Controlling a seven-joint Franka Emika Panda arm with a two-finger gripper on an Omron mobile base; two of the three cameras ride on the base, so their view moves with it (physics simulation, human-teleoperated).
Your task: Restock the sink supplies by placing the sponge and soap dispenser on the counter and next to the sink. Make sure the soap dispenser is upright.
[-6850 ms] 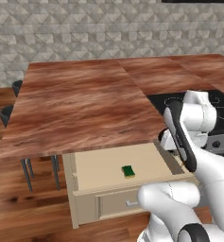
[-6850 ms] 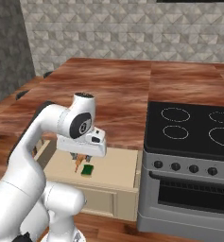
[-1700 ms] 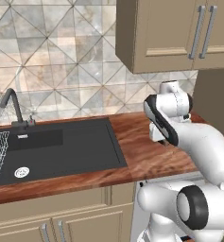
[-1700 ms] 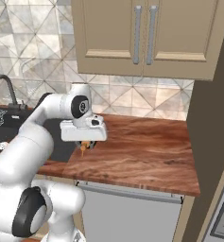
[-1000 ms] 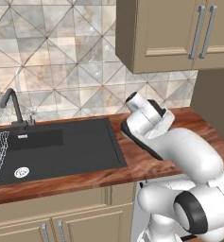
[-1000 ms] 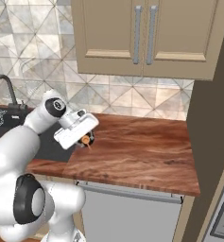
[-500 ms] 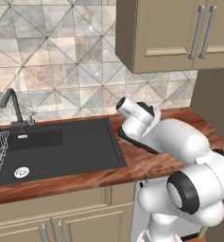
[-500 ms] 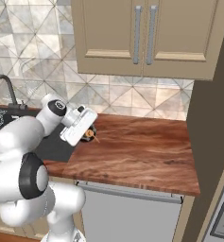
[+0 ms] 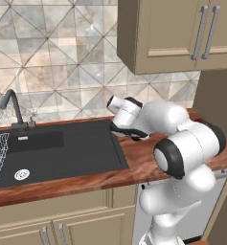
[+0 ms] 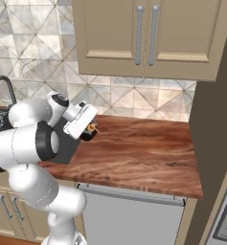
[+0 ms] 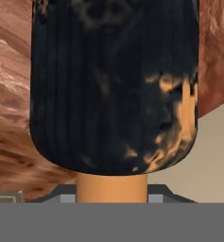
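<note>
Left base view: arm bent low over the counter [image 9: 148,158], wrist just right of the sink [image 9: 62,153]; fingers hidden behind the white hand. Right base view: gripper [image 10: 90,129] clamped on the soap dispenser [image 10: 91,130], dark bottle poking out beyond the hand, tilted, just above the wood by the sink's right edge. Hand view: soap dispenser [image 11: 113,85] right in front of the hand, orange-tan neck nearest it, counter [image 11: 9,118] behind the bottle.
</note>
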